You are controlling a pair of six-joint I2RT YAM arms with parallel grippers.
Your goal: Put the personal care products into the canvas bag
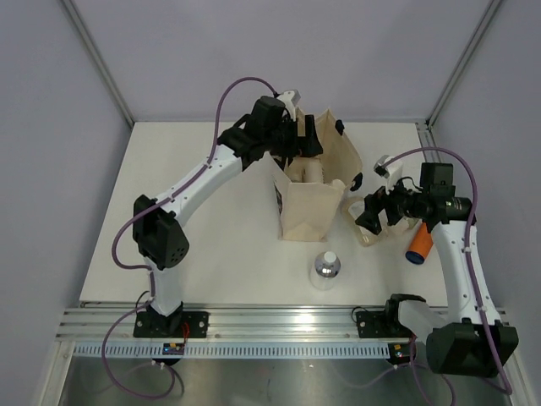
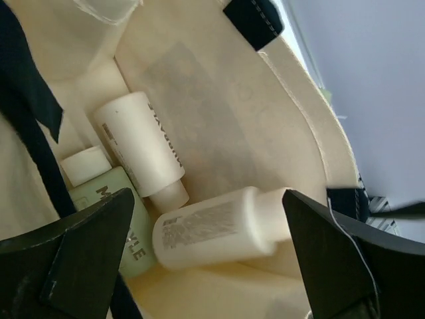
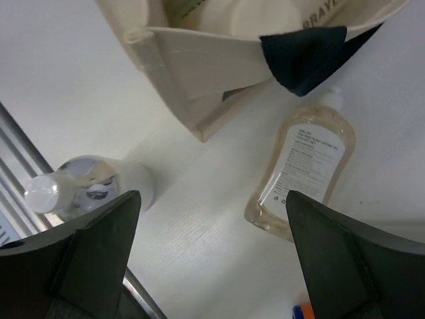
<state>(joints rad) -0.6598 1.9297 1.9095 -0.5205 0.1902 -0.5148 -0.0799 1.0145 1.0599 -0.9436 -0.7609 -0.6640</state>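
Note:
The canvas bag [image 1: 311, 199] stands open mid-table. My left gripper [image 1: 297, 144] is open over its mouth. In the left wrist view the open gripper [image 2: 209, 249] is empty. Below it in the bag [image 2: 219, 86] lie a cream bottle [image 2: 212, 229], a white lettered bottle [image 2: 143, 149] and a pale green one [image 2: 123, 222]. My right gripper [image 1: 372, 216] is open and empty [image 3: 212, 259] above the table, beside the amber flask [image 3: 302, 173], which lies flat right of the bag [image 1: 368, 230]. A clear white-capped bottle [image 1: 326, 267] stands in front of the bag. An orange bottle [image 1: 418, 245] lies at the right.
The bag's navy handle [image 3: 302, 56] hangs over its rim near the flask. The clear bottle [image 3: 86, 189] stands near the metal rail [image 1: 279, 326] along the table's front edge. Grey walls enclose the table on three sides.

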